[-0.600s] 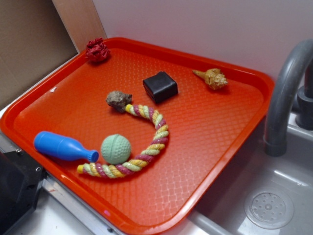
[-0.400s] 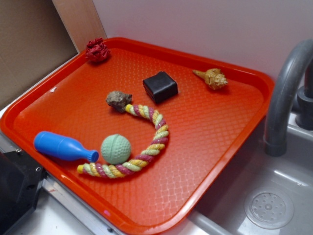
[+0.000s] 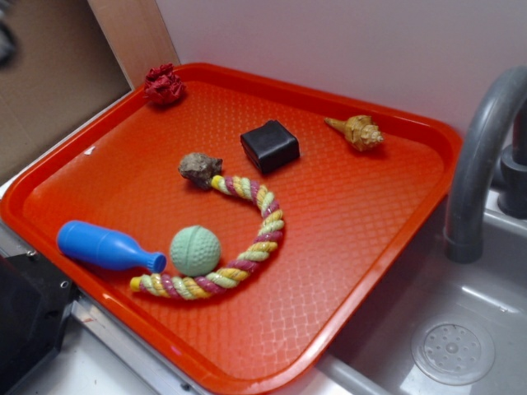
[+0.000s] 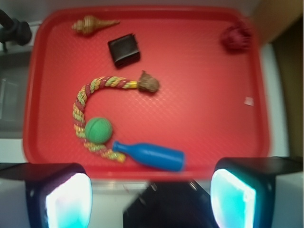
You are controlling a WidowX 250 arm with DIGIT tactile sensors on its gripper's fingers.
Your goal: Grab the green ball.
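The approach is only beginning: the pincer (image 4: 145,197) hangs high above the orange plastic tray (image 3: 387,247), spread wide and empty. The pale mint-green ribbed rubber ball (image 3: 195,250) sits near the front, cradled inside the curved multicoloured rope (image 3: 247,247), close beside the blue bottle-shaped toy (image 3: 107,246). Next, I judge, it must descend over the ball, straddling it clear of rope and bottle.

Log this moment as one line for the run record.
gripper: open, above tray edge | green ball: untouched, inside rope curve | grab: not started

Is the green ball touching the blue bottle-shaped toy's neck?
Cannot tell. In the exterior view the green ball sits right beside the blue bottle-shaped toy; neither contact nor gap shows plainly. The wrist view is too blurred.
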